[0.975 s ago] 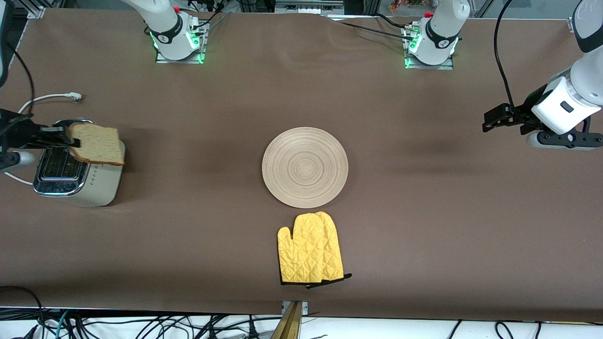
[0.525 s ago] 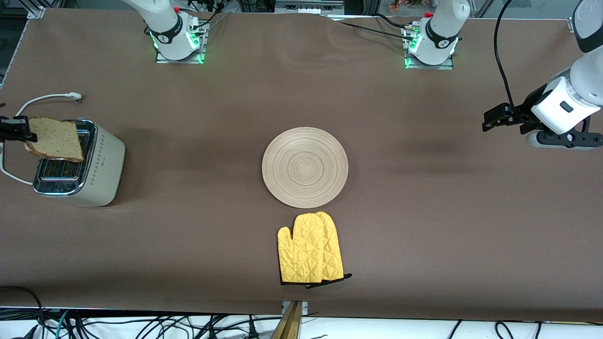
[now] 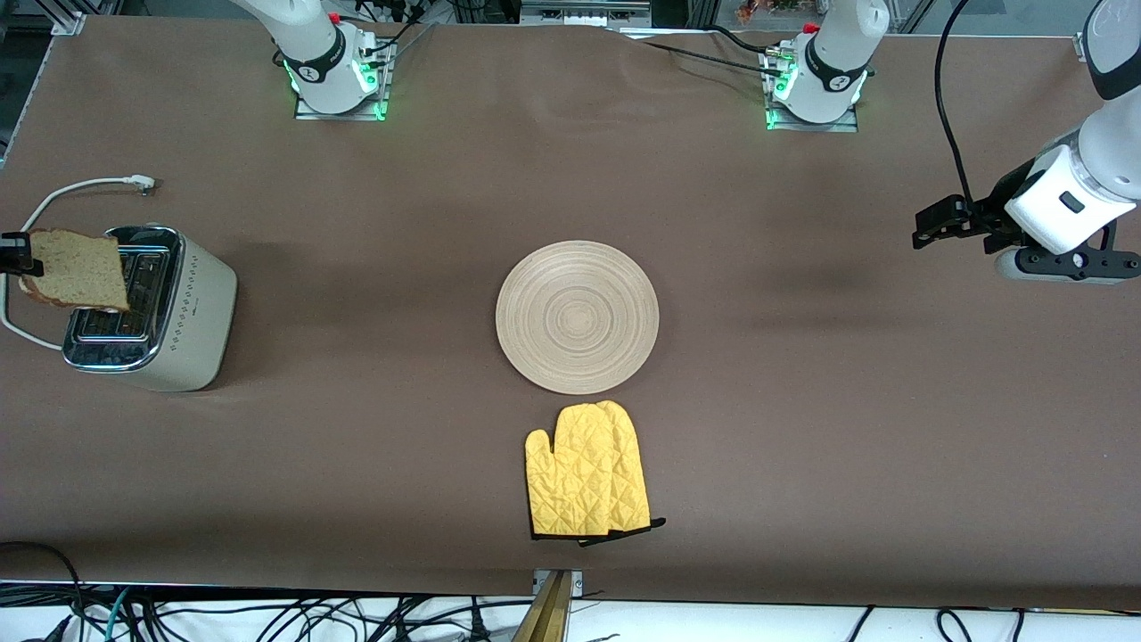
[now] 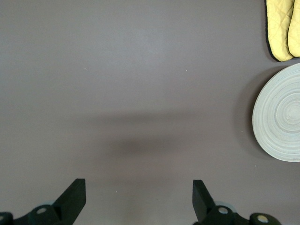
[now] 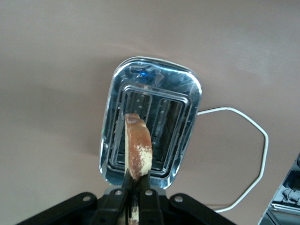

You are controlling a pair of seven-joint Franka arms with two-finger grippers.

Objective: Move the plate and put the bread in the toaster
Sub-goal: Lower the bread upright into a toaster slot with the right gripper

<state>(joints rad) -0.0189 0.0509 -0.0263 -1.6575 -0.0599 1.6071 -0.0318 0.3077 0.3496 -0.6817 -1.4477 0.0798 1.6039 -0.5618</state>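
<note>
While the right gripper (image 5: 133, 199) clamped one edge of the bread (image 3: 76, 268), we saw the slice held on edge in the air over the chrome top of the toaster (image 3: 151, 308), above its slots and not yet in either one. The toaster stood at the right arm's end of the tabletop (image 3: 802, 428), its white cord (image 3: 80, 187) looping off beside it. The plate (image 3: 578, 316) lay flat near the middle of the tabletop, and a yellow oven mitt (image 3: 584, 483) (quilted, with a dark cuff) lay just beside the plate, nearer to the front camera. The left gripper (image 4: 138, 197) waited in the air over bare tabletop toward the left arm's end, well apart from the plate, with its fingers spread wide and nothing between them.
</note>
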